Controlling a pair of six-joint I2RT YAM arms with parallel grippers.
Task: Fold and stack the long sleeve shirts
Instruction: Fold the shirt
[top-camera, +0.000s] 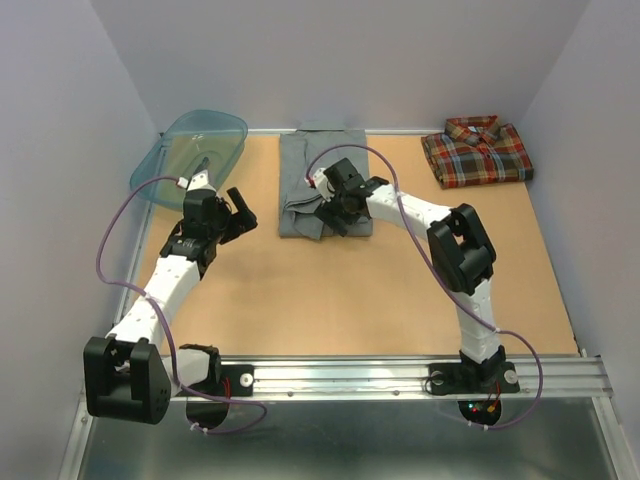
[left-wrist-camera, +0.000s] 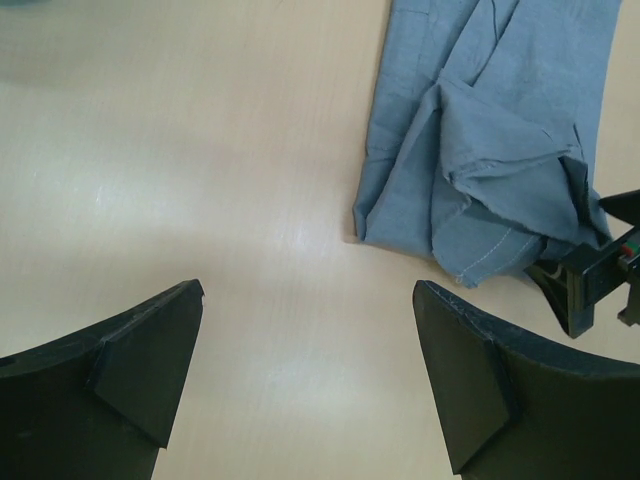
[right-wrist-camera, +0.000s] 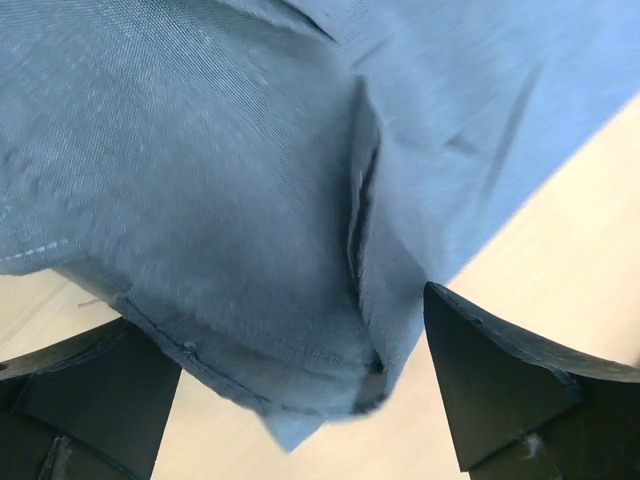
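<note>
Nearest me, the left end effector (top-camera: 238, 212) hangs spread over bare bench (top-camera: 350, 300), just left of the grey shirt (top-camera: 300, 170). The right end effector (top-camera: 332, 208) sits over that shirt's rumpled near end, jaws wide, pinching nothing. The plaid shirt (top-camera: 477, 152) lies neatly folded in the far right corner. I'd judge the grey one needs finishing, then stacking.

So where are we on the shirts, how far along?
Done: plaid shirt folded, at the far right corner. In hand: grey shirt mid-table, partly folded, near end bunched; right claw open over that hem, left claw open over bare table beside it. Left: finish the grey fold, stack the two.
</note>
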